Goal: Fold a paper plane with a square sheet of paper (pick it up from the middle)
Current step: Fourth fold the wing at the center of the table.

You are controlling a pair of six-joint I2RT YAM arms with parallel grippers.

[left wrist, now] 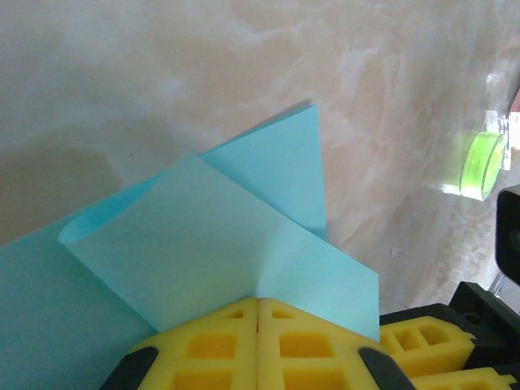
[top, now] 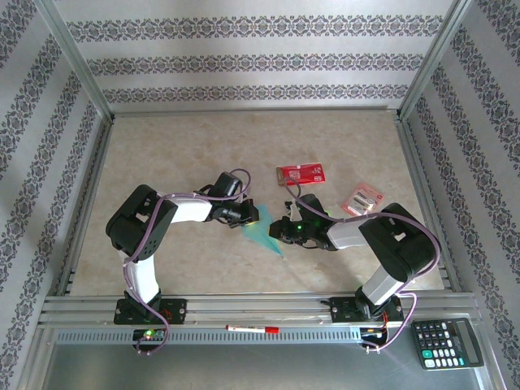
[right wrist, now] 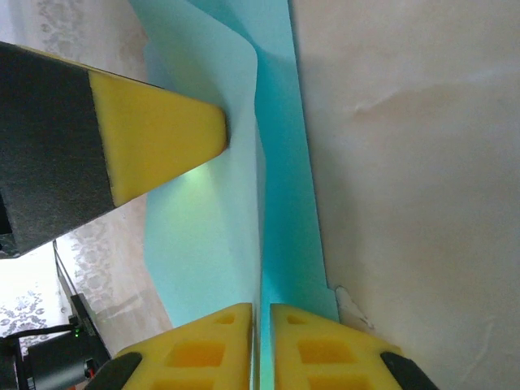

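The square sheet of paper (top: 265, 235) is light blue, partly folded, and lies at mid-table between the two arms, tapering to a point toward the near edge. In the left wrist view a flap of the sheet of paper (left wrist: 219, 236) rises from a crease, and my left gripper (left wrist: 257, 302) is shut on its lower edge, pads pressed together. My left gripper (top: 246, 214) sits at the paper's left corner. My right gripper (right wrist: 262, 310) straddles a raised fold of the paper (right wrist: 219, 244), jaws parted by a narrow slit. A left finger (right wrist: 158, 138) touches the paper's far side. My right gripper (top: 282, 229) is at the paper's right.
A red packet (top: 301, 173) lies just beyond the grippers and a red-and-white packet (top: 362, 200) to the right. A small green ring (left wrist: 479, 165) stands near the paper. A red pen (top: 252, 329) and a calculator (top: 447, 343) rest on the near rail. Aluminium posts frame the table.
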